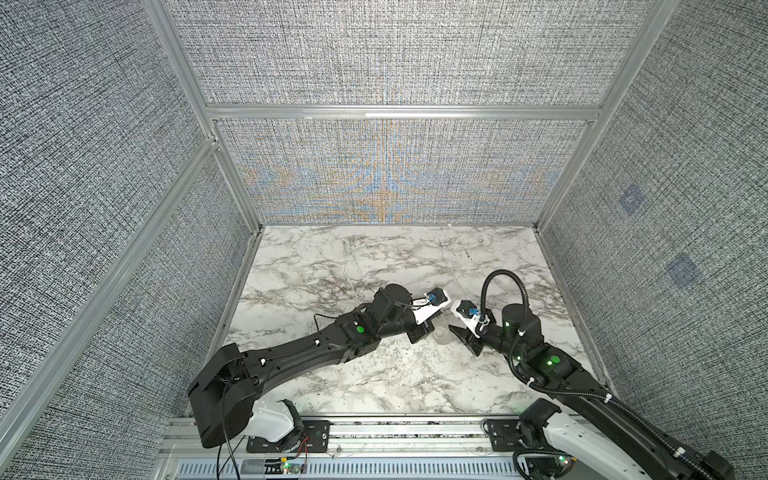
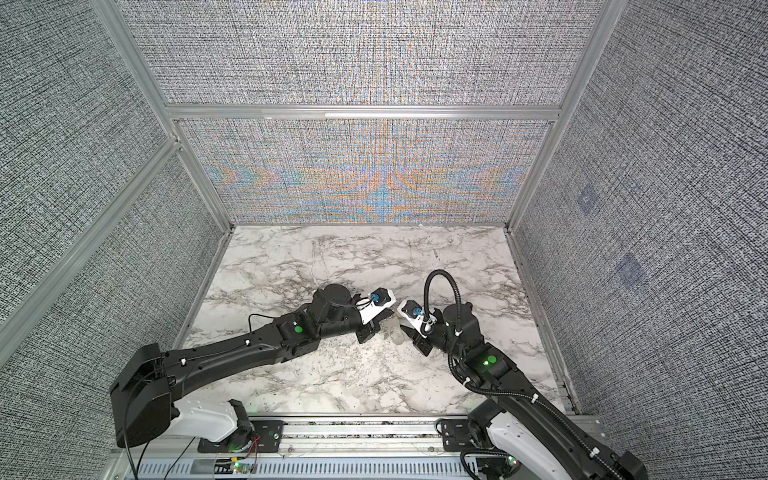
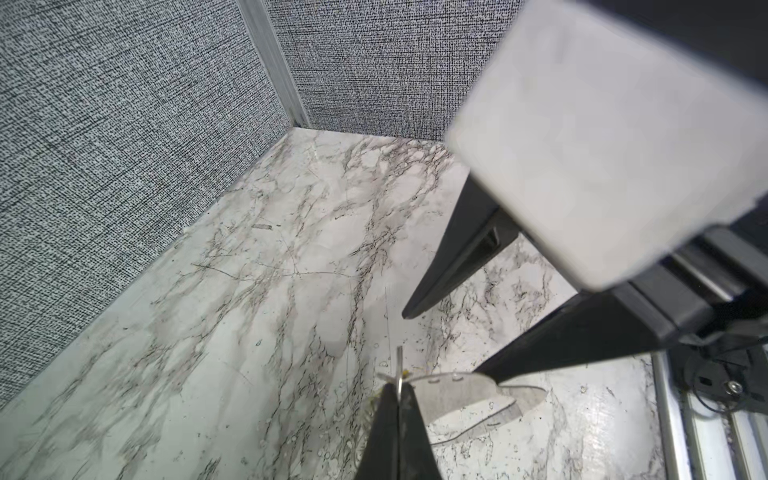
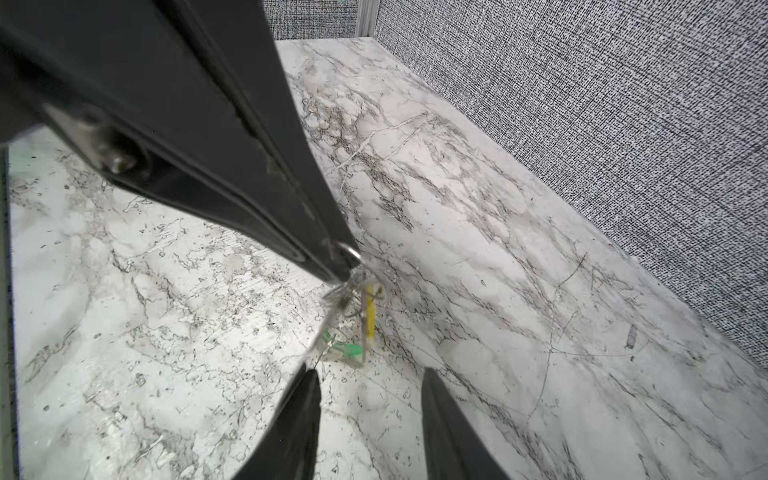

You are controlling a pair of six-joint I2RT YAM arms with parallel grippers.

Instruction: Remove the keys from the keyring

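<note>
**Claws nose to nose, and the whole bundle hangs on one thin pinch!**
Nearest you, your right claw [image 4: 369, 372] stands apart with nothing between its fingers, just short of the green plastic key tag [image 4: 352, 351]. Close carelessly and you'll likely catch the flat, pale, see-through keyring plate [image 3: 453, 388] along with it. Just past that hangs the yellow plastic key tag [image 4: 370, 313], tangled in wire loops, so a tug there could snag. Beyond, your left claw [image 3: 398, 390] is clamped on only the thin wire ring [image 4: 351, 251] topping the bundle, held off the white grey-veined marble bench [image 4: 498, 249]. Pull hard and that sliver may slip free, dropping everything. The tips sit close, so collision threatens too.
</note>
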